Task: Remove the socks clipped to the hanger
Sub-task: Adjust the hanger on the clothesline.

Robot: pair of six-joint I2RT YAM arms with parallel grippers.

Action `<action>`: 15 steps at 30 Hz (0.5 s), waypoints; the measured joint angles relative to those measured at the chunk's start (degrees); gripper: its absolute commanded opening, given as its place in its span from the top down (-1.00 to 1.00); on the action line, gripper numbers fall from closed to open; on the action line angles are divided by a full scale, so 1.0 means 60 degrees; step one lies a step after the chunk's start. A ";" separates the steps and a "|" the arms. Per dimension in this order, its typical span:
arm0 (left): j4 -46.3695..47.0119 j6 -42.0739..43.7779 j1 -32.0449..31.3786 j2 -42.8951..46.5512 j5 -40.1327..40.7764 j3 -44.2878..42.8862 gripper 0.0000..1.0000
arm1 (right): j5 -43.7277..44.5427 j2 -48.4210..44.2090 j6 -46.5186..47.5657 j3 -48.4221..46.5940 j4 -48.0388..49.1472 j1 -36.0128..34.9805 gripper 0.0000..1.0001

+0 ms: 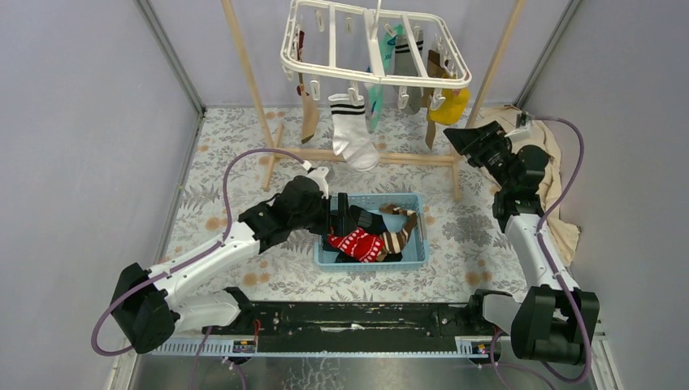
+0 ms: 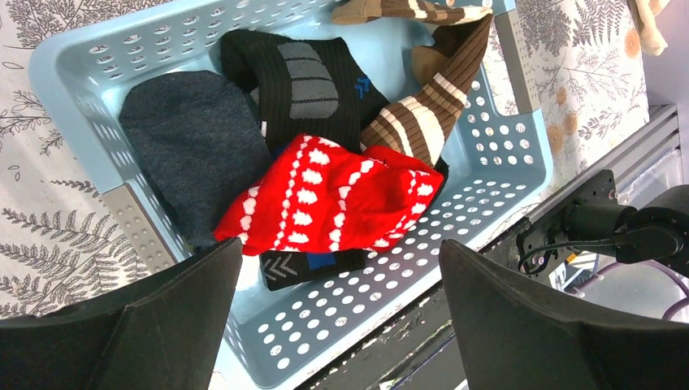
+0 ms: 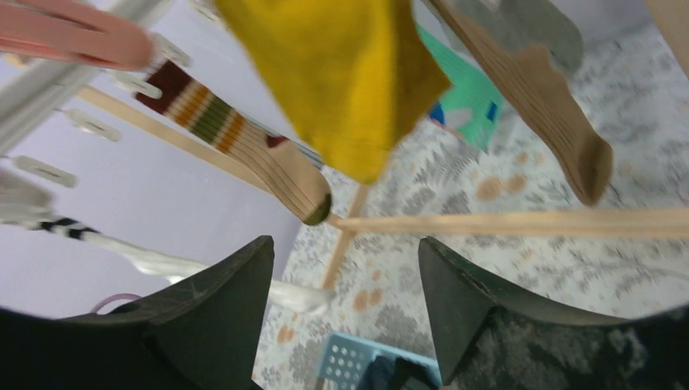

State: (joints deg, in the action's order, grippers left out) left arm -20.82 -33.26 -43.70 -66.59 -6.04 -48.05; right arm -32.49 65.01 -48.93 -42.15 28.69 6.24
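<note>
Top external shows us the blue basket [image 1: 370, 262] on the counter [image 1: 463, 236], and we place everything against it. Beyond the basket and higher up, the hanger [image 1: 376, 77] hangs inside the wooden rack [image 1: 382, 156] with socks clipped under it. A white sock [image 1: 351, 130] with black bands hangs beyond the basket's middle, with a teal sock [image 1: 374, 101] beside it. A yellow sock [image 1: 449, 106] hangs beyond the basket's right end, and tan ones hang among them.

In the basket lie a red sock [image 2: 333, 195] with white figures, a black sock [image 2: 309, 81], a grey sock [image 2: 191, 146] and a brown-striped sock [image 2: 422, 122] toward the far rim.

The left pincer [image 1: 343, 213] hangs over the basket's left end, its jaws spread wide with nothing between them. The right pincer [image 1: 455, 134] is well beyond the basket's right end, just below the yellow sock. Its jaws stand spread, and we see no fabric between them. A beige cloth [image 1: 561, 179] lies right of the basket, behind that arm.
</note>
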 measured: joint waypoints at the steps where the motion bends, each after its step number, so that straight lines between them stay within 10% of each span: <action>1: -0.0004 0.0047 0.0000 0.0004 -0.0033 0.0000 -0.98 | 0.0018 -0.0087 -0.0138 0.0000 0.0273 0.0007 -0.34; 15: 0.0044 0.0135 0.0000 0.0761 -0.0076 0.0222 -0.97 | 0.0317 0.2204 -0.0386 -0.2204 0.0929 0.0317 -0.57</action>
State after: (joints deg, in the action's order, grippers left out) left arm -20.56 -32.45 -43.70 -62.02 -6.50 -46.72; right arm -30.59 78.24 -51.24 -55.37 34.26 8.14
